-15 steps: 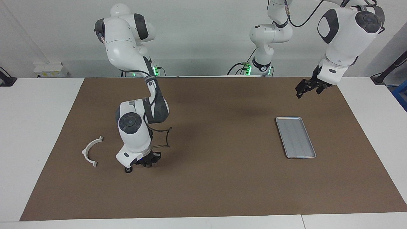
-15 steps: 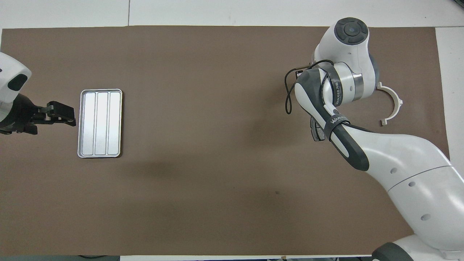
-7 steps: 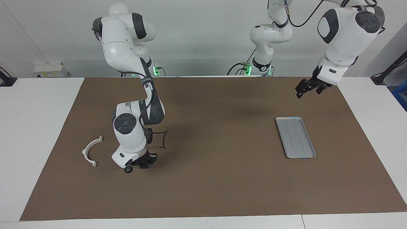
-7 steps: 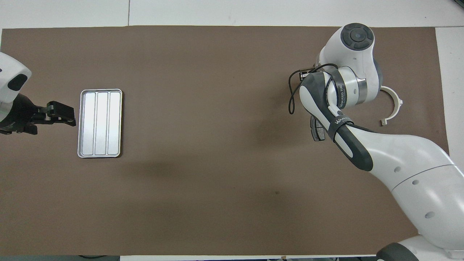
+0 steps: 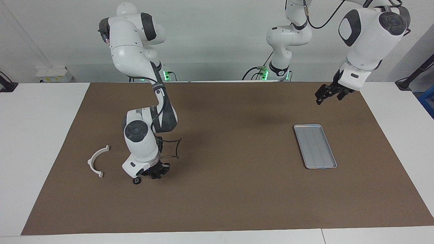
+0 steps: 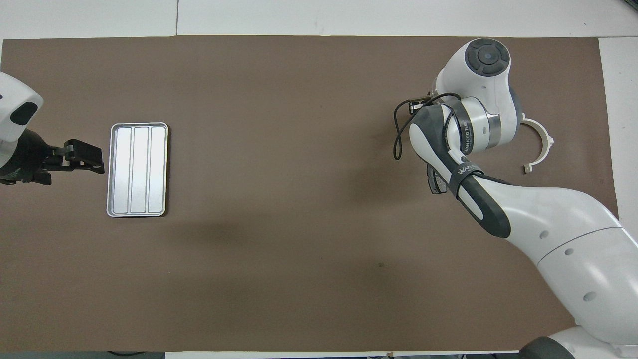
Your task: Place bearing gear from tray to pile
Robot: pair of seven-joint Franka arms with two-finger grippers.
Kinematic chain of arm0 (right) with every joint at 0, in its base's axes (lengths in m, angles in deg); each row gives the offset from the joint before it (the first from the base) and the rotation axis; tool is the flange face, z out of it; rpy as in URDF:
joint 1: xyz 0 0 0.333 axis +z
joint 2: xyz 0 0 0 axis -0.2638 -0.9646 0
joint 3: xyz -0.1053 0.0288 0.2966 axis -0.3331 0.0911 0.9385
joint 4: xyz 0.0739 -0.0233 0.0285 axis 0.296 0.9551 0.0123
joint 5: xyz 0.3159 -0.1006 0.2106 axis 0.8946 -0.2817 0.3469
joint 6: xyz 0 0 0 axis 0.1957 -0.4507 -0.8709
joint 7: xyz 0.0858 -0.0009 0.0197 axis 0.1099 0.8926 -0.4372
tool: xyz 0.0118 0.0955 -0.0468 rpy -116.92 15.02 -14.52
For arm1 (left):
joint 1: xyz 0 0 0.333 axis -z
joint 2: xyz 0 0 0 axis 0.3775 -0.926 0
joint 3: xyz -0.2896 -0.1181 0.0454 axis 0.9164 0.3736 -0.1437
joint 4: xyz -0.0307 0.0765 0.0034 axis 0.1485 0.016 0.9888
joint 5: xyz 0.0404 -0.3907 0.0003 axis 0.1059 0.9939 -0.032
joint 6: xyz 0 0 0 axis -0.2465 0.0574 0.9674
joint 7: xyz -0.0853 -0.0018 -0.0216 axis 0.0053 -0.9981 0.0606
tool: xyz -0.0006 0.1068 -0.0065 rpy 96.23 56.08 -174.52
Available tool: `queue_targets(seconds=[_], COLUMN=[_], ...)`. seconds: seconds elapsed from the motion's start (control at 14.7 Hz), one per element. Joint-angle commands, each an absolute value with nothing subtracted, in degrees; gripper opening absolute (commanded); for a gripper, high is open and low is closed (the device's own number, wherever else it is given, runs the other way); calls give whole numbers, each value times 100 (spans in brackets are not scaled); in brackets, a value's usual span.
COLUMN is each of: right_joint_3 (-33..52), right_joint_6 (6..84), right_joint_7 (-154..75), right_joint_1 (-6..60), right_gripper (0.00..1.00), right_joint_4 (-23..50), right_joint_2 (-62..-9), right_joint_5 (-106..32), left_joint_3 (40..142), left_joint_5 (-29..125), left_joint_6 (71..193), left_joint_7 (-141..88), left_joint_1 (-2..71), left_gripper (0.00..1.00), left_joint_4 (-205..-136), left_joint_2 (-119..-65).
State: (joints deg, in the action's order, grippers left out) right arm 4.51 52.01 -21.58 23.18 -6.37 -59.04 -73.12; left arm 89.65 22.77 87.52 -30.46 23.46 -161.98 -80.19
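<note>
Black little gear (image 5: pixel 136 180) lay just beside my low right gripper (image 5: pixel 156 173); could not tell its grip. Bump could roll gear away from white bracket (image 5: pixel 96 162). Left gripper (image 5: pixel 326 94) waited, spread wide, by tray (image 5: pixel 315 146).

1. Your tray (image 5: pixel 315 146) (image 6: pixel 137 169) is a flat silver-grey rectangle with rounded corners, a raised rim and lengthwise ridges; it lies flat on the brown mat toward the left arm's end, with nothing in it
2. Your gear (image 5: pixel 136 181) is a small dark round part resting on the mat toward the right arm's end
3. Your pile shows a white semicircular bracket (image 5: pixel 97 161) (image 6: pixel 538 144) lying flat near the gear, and a dark grey pad (image 6: pixel 434 180), mostly hidden
</note>
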Motion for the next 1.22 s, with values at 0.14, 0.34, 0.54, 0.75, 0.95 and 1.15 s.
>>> queue_targets(seconds=[0.14, 0.34, 0.54, 0.75, 0.95, 1.15], right_joint_3=[486, 477, 486, 486, 486, 486], right_joint_6=[5273, 5316, 5378, 5369, 5308, 4958], right_joint_7=[-2064, -2090, -2143, -2152, -2152, -2230], right_joint_1=[2312, 2303, 2259, 2163, 2101, 2013], right_gripper=[100, 100, 100, 100, 100, 100], right_joint_4=[-403, -411, -411, -420, -403, -368], right_joint_2=[-5695, -5668, -5677, -5563, -5431, -5010], right_joint_5=[-7256, -7282, -7317, -7309, -7291, -7274], left_joint_3=[8913, 8913, 8913, 8913, 8913, 8913], left_joint_5=[2347, 2347, 2347, 2347, 2347, 2347], left_joint_6=[8790, 8790, 8790, 8790, 8790, 8790], left_joint_7=[-3126, -3126, -3126, -3126, -3126, -3126], left_joint_1=[2385, 2385, 2385, 2385, 2385, 2385], left_gripper=[100, 100, 100, 100, 100, 100], left_joint_4=[-16355, -16355, -16355, -16355, -16355, -16355], left_joint_2=[-7849, -7849, -7849, -7849, -7840, -7849])
